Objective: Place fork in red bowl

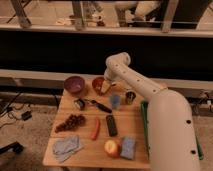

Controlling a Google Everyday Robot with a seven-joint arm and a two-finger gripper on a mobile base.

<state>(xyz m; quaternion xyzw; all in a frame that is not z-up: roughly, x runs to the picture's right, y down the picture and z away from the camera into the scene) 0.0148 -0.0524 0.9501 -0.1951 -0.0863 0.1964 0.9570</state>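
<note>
The red bowl (97, 83) stands at the back middle of the wooden table (85, 160), to the right of the dark purple bowl (74, 84). My gripper (106, 88) reaches down from the white arm (131, 78) and sits over the red bowl's right side, covering part of it. Something pale shows at the gripper inside the bowl. I cannot tell whether it is the fork. No fork shows anywhere else on the table.
A black-handled utensil (101, 105), a small round object (79, 104), a blue cup (115, 101) and a metal cup (130, 96) stand mid-table. Grapes (70, 121), a red carrot-like piece (95, 128), a black remote (111, 125), an apple (112, 147), a blue sponge (128, 148) and a blue cloth (67, 146) lie in front.
</note>
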